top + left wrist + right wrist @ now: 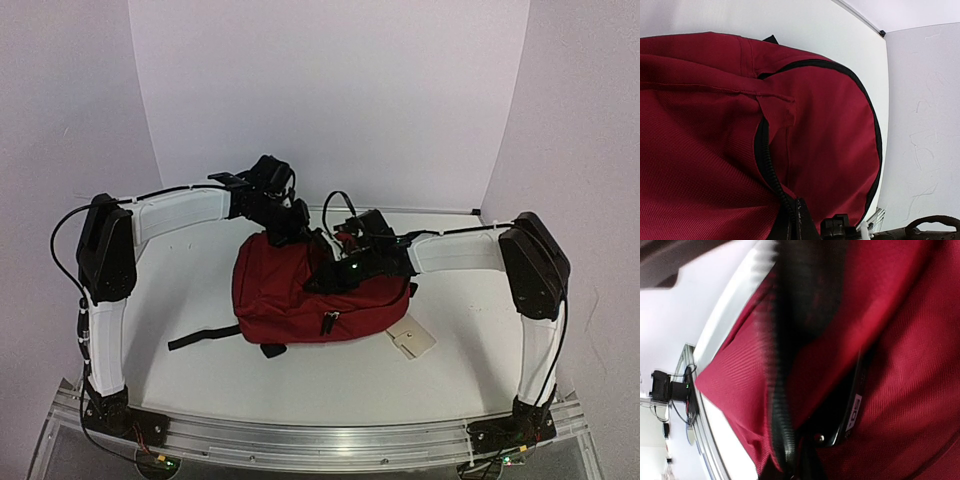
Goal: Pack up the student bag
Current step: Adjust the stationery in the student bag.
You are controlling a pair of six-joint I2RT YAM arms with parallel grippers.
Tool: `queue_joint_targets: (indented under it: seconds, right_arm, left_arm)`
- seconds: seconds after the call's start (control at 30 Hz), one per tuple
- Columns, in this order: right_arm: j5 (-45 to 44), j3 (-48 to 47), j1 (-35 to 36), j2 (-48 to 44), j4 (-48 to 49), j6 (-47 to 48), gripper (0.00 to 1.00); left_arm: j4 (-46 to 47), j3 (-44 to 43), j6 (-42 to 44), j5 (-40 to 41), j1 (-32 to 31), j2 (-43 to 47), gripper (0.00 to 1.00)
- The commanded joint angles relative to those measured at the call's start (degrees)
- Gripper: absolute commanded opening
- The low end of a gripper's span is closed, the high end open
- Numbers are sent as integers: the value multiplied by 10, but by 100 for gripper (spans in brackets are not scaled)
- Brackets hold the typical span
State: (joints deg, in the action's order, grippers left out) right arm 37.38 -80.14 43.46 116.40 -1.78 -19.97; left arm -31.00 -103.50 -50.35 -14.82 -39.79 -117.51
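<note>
Closest in runs the aluminium rail (320, 440) carrying both arm bases, and beyond it the white desk (200, 385). On the desk, a pale tag (411, 341) lies at 4 o'clock from the student bag (290, 300), touching or just beside its corner, and a black strap (205, 339) trails out at 8 o'clock. The student bag lies on its side at the desk's centre with its zipper (767, 170) edge turned up, probably so its mouth can be reached from above. Farther back, the right end effector (328, 275) reaches in from 3 o'clock onto the bag's top. It is clenched, though on what is too blurred to tell. Its wrist view shows a dark flat item (852, 405) with a pale label tucked into a fold of red fabric, seemingly already inside. Farthest, at 11 o'clock, the left end effector (292, 235) is clenched, apparently pinching the bag's zipper edge to hold it steady and open.
</note>
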Motion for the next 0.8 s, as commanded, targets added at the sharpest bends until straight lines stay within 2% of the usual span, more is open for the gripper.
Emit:
queue_joint_targets:
  seconds: [0.0,0.07,0.13,0.17,0.33,0.53,0.7,0.77]
  right_arm:
    - [103,-9,1,-26,39,42,0]
    - [119,-3,-5,-32,40,54,1]
    - [128,8,-6,-40,39,76,10]
    - [129,12,-7,-41,39,85,20]
    - [146,34,-6,-30,36,130,35]
    - [165,-4,7,-8,62,157,35]
    - [142,-18,10,17,137,121,55]
    - [151,-16,10,31,162,108,56]
  left_arm:
    - [49,-18,9,2,1,18,0]
    - [49,-11,6,3,1,23,0]
    - [53,1,1,5,1,31,0]
    - [56,7,-2,6,2,35,0]
    - [65,31,-15,2,4,43,0]
    - [75,44,-26,-8,4,43,0]
    - [91,54,-32,-11,4,49,0]
    - [98,57,-32,-14,4,52,0]
